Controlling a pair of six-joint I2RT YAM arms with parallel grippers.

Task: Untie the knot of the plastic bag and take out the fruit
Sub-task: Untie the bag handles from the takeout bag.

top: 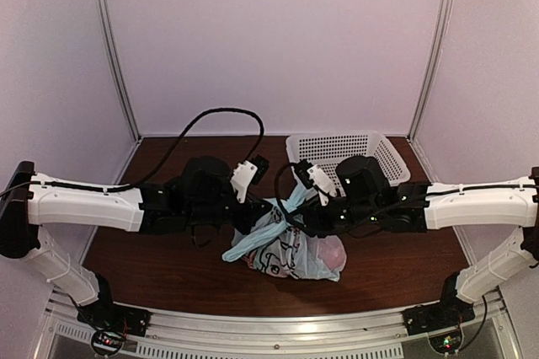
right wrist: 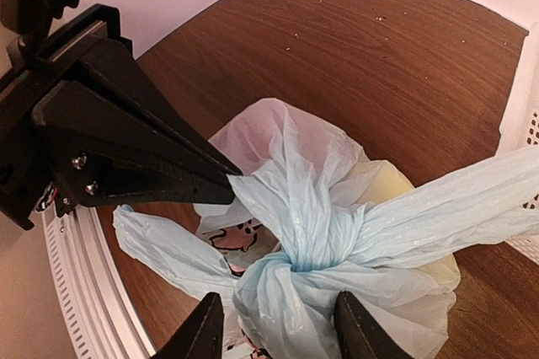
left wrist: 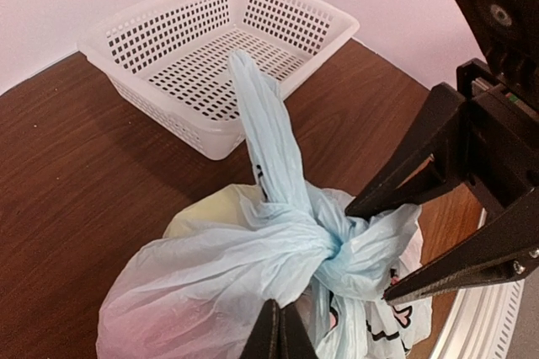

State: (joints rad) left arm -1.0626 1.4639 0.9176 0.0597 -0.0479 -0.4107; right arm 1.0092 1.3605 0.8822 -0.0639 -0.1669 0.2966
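You have the plastic bag (top: pixel 290 254) sitting on the desk (top: pixel 152 266) between the two arms, just in front of the white perforated basket (top: pixel 387 161). The bag is tied shut with the fruit (top: pixel 333 251) inside. Through the thin film you can make out only a pinkish-red shape on the side nearer your right arm and a pale yellow one beside it; the rest is hidden by folds.

The knot (right wrist: pixel 307 249) sits on top of the bag, a tight bunch of pale blue plastic. Its strands run roughly on one line. One loop handle (left wrist: pixel 269 123) rises out of the knot and leans away towards the basket. The other tail (top: pixel 240 245) trails the opposite way, down towards the near left of the desk.

Your left fingers (right wrist: pixel 223 180) are pressed together, and their tip bites a fold of the bag's plastic just beside the knot. Your right fingers (right wrist: pixel 205 329) stand apart, one on each side of the knot, with the bunched plastic between them. The right wrist view does not settle whether they press on it.

Black cartoon drawings (right wrist: pixel 236 237) show on the bag's side below the knot. Any lettering among them is too crumpled and small for you to read.
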